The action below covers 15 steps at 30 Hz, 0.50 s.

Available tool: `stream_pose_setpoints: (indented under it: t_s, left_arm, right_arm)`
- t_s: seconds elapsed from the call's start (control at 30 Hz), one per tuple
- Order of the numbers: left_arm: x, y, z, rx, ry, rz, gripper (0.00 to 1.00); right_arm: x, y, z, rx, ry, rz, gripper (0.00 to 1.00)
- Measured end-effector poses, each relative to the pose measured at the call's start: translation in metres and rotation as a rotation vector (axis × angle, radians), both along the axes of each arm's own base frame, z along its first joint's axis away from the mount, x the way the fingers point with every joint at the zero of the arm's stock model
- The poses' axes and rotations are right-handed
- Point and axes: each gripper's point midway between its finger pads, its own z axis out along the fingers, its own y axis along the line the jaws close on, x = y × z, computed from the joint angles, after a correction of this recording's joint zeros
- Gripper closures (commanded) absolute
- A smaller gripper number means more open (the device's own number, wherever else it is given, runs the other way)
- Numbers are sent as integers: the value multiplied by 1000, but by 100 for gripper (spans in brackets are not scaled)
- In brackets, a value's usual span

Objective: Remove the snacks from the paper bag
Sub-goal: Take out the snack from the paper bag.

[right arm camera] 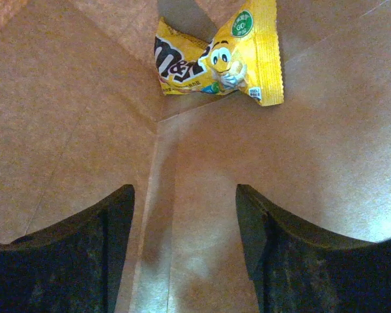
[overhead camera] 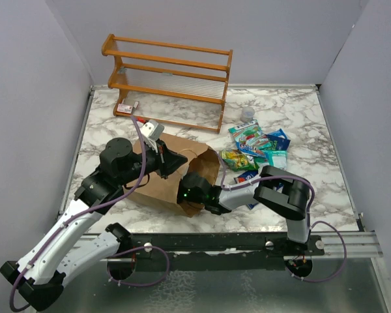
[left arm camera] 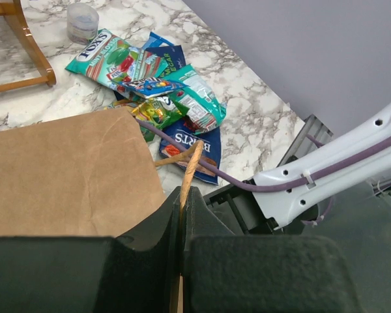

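because the yellow candy packet (right arm camera: 218,55) lies at the very far end of the paper bag (left arm camera: 65,176), tucked against a fold in the bottom, the likeliest slip is that the right gripper (right arm camera: 182,195), whose jaws stand apart with nothing between them, nudges it deeper into the crease or closes on a pinch of brown paper along with it; the wrapper looks glossy and puffed, so a bite on its edge alone could let it squirt free on the way out. the left gripper (left arm camera: 182,199) has its jaws clamped together on the thin twisted handle (left arm camera: 193,163), and that is all that holds the mouth up: a hard pull from the arm inside could, i judge, tear the handle or drag the whole bag across the marble table (overhead camera: 300,124) into the snacks (overhead camera: 257,147) heaped just beside its mouth, scattering them. the purple cable (left arm camera: 234,181) of the right arm passes right by the handle and could snag on it. as for what holds what, the bag lies on its side with the right arm reaching into it, and the yellow packet is the only thing seen within; whether more hides outside the wrist view cannot be told. outside, green, teal and blue packets and the dark blue pouch (left arm camera: 189,143) lie overlapping on the table, and a small clear cup (left arm camera: 83,21) stands just beyond them, its contents too unclear to tell
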Motion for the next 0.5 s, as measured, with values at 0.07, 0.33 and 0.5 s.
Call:
stream_pose_setpoints:
  t_s: [0.07, 0.33, 0.5]
  left_arm:
    - [3, 0, 4, 5, 6, 11, 100]
    - [38, 3, 15, 61, -20, 136, 100]
    - [35, 12, 10, 105, -95, 134, 100]
  right_arm:
    - [-1, 0, -1, -3, 0, 4, 32]
    - [1, -28, -2, -99, -175, 78, 26]
    - [1, -41, 27, -136, -443, 219, 27]
